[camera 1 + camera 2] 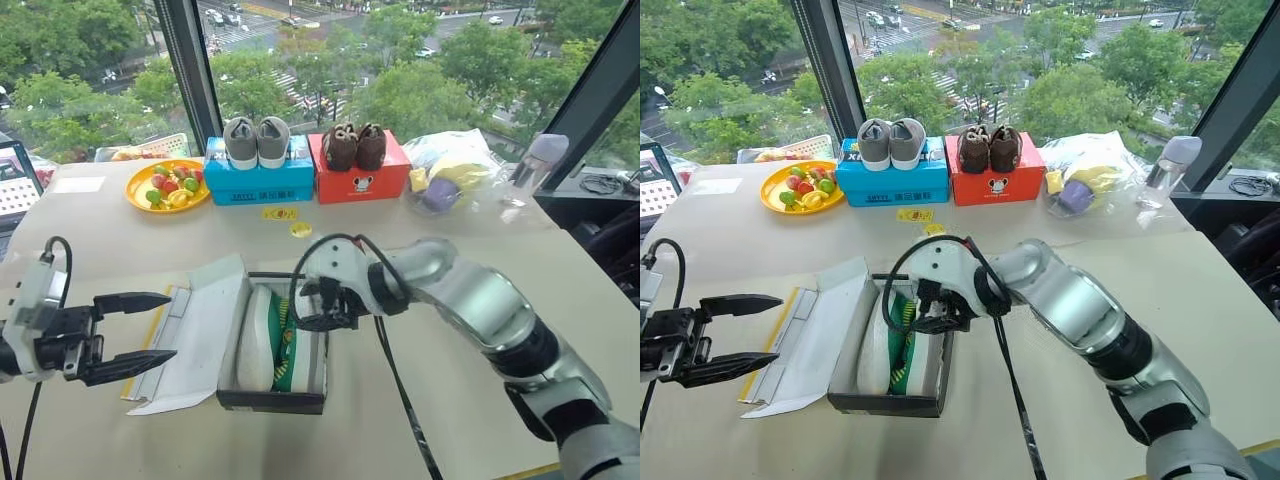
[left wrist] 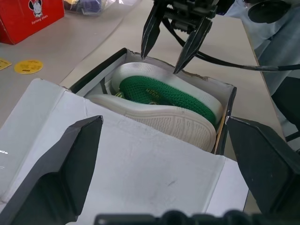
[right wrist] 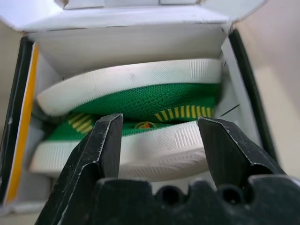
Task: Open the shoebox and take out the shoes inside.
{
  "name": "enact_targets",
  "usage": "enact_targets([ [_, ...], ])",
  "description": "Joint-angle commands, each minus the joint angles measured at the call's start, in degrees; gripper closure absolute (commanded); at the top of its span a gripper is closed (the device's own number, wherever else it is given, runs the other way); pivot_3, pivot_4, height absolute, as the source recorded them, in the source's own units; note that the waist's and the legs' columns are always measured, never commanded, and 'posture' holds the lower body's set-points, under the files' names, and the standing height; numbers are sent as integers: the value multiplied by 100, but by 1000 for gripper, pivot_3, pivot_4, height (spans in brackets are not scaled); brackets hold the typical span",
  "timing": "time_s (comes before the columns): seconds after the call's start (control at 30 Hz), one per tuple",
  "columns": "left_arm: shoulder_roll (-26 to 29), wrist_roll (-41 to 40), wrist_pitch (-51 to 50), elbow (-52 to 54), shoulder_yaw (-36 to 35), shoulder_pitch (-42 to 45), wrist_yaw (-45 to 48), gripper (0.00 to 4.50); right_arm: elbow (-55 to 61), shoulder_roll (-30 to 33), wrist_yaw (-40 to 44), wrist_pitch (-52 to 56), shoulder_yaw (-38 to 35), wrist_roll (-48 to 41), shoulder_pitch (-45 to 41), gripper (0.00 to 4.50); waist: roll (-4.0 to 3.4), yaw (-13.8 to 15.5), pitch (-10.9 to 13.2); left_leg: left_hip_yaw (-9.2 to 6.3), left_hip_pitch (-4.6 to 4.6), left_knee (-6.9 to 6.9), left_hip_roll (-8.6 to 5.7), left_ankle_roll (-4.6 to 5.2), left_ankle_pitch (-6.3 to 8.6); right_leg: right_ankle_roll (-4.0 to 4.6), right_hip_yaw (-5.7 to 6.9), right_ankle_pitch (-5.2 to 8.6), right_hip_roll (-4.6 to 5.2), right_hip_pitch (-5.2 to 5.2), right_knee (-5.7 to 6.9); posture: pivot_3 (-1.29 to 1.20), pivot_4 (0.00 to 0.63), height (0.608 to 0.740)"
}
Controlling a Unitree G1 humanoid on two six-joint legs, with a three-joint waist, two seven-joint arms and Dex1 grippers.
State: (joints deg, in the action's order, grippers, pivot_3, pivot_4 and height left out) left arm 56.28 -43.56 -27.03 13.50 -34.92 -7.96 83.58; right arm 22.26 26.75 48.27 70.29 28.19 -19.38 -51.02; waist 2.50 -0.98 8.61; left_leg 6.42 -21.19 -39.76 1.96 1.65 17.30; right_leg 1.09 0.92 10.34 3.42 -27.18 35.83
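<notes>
I see the shoebox (image 1: 272,395) standing open near the front edge of the table (image 1: 470,250), its lid (image 1: 195,345) folded flat out to the robot's left with the white inside facing up. The shoes (image 3: 136,117) lie on their sides inside the box, white soles and green mesh showing, with yellow stripes between them.

My right gripper (image 2: 168,47) hangs over the right rim of the box, pointing down and leftward at the shoes. Its fingers stand apart and hold nothing; in the right wrist view the tips frame the nearer sole without touching it, as far as I can tell.

My left gripper (image 1: 135,335) hovers just left of the lid, fingers (image 1: 130,301) spread wide and empty, aimed toward the box.

At the far side of the table, by the window: a blue box (image 1: 258,180) with a grey pair on top, a red box (image 1: 356,175) with a brown pair on top, a yellow plate (image 1: 140,199) of fruit, and a clear bag (image 1: 455,175) of items to the right.
</notes>
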Motion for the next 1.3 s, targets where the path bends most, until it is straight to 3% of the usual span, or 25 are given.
enact_targets([
  [0.03, 14, -18, 91, 104, -68, -27, -6, 0, 139, -195, -392, 582, -433, -144, -48, 1435, 0, 7, 0, 0, 0, 0, 0, 0, 0, 0, 0, 0, 1, 0, 0, 0, 150, 731],
  [0.4, 46, 23, 115, 133, -47, -87, 4, 0, 798, 61, -1543, 1543, -168, 115, -801, 1435, -3, -10, 2, -1, 0, 0, 1, -3, -2, 2, 1, 1, -1, -3, 3, 0, 150, 731],
  [0.53, 60, 46, 101, 162, -30, -124, -13, 0, 867, -471, -2134, 2171, -300, 178, -1004, 1435, -2, -32, 1, -2, 1, 6, 2, -7, -4, 1, 2, 1, -3, -5, 5, 0, 150, 731],
  [0.9, 234, 63, 46, -69, 332, 229, 54, 0, 830, -735, -2649, 2221, -645, -616, -770, 1435, -2, -10, 1, -1, -6, 1, -2, -6, -3, -1, 2, -1, 0, -5, 2, 0, 150, 731],
  [1.03, 290, 45, 16, -72, 408, 280, 59, 0, 779, -429, -2757, 2169, -774, -473, -887, 1435, -3, -30, 1, -1, -6, 2, 0, -8, -4, -1, 3, -1, -2, -6, 3, 0, 150, 731],
  [1.07, 294, 32, -1, -62, 431, 304, 42, 0, 828, -8, -2591, 1690, -729, -363, -869, 1435, -2, -28, 1, -1, -6, 2, -1, -7, -4, -1, 2, -1, -1, -6, 3, 0, 150, 731],
  [1.17, 279, 51, 12, -151, 568, 446, 32, 0, 1157, 2023, -1128, -1684, -11, 638, -317, 1435, -13, 42, 16, -4, -15, -3, -11, 5, 3, -8, 3, 5, 4, -5, -10, 0, 150, 731],
  [1.2, 259, 76, 37, -184, 627, 490, 26, 0, 1127, 2443, -641, -2688, 145, 861, -46, 1435, -13, 57, 16, -7, -18, -2, -18, 13, 8, -23, 4, 16, 7, -3, -15, 0, 150, 731],
  [1.3, 199, 82, 66, -232, 796, 651, -36, 0, 378, 2790, 11, -5003, 703, 1818, 189, 1435, 1, -24, 7, -2, 2, 2, -16, 20, 24, -85, -4, 50, 1, 17, -25, 0, 150, 731],
])
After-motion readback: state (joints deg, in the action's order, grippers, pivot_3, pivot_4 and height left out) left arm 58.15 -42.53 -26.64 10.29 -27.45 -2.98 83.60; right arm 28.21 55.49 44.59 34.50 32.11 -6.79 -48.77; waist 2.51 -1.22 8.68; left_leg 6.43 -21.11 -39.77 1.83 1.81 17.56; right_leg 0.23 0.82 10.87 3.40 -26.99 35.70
